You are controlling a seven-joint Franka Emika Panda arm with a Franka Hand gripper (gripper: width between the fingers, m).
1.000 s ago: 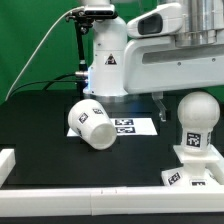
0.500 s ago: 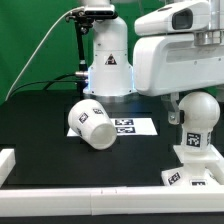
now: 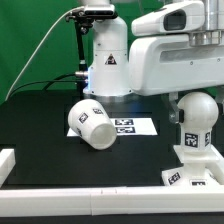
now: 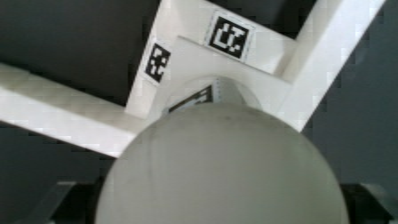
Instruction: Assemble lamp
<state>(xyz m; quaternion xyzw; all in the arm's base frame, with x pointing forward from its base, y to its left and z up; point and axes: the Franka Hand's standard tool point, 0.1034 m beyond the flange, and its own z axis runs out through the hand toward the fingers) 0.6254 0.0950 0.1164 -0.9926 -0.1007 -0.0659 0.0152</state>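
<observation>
- Jaws appear to be closed on the bulb's round head. The gripper's fingers show on both sides of the bulb's head in the exterior view, and the wrist view does not show them clearly.
- Since a second ago the arm (image 3: pixel 165 55) has turned its gripper in place at the bulb's head. Over the last half second it has barely shifted.
- The table (image 3: pixel 40 120), the shade, the marker board, the base and the bulb lie as before.
- Only the exterior view shows the shade (image 3: pixel 92 123), which is tipped on its side just beside the marker board (image 3: pixel 130 127), well apart from the base (image 3: pixel 195 165).
- Only the wrist view shows the bulb's round head from close above, with two tags on the base beyond it.
- The bulb stands upright on the base at the exterior view's right, with the arm's wrist poised over it.
</observation>
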